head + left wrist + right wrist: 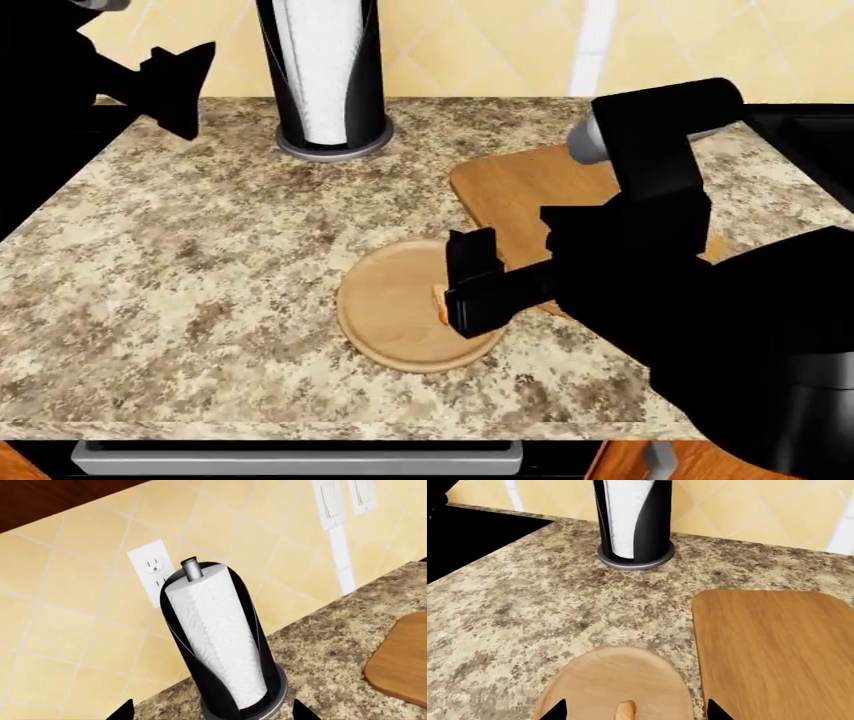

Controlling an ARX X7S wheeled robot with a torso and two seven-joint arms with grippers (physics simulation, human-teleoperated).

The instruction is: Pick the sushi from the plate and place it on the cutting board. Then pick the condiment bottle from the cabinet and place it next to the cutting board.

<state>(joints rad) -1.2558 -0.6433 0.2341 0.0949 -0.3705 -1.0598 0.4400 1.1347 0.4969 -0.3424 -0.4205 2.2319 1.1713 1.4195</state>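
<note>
The sushi [624, 710], a tiny orange-tan piece, lies on the round light-wood plate [594, 680]. It shows in the head view [439, 300] at the right side of the plate [387, 310]. My right gripper [635, 712] is open, its tips on either side of the sushi and apart from it; in the head view it [467, 280] hangs over the plate's right side. The cutting board [534, 190] lies behind and right of the plate, also in the right wrist view [774, 645]. My left gripper [212, 712] is open and empty, raised at far left [167, 85]. The condiment bottle is out of view.
A black paper-towel holder [320, 70] stands at the back of the granite counter [174, 250], in front of the tiled wall with an outlet [152, 565]. It stands in the middle of the left wrist view [220, 645]. The counter's front edge runs along the bottom of the head view.
</note>
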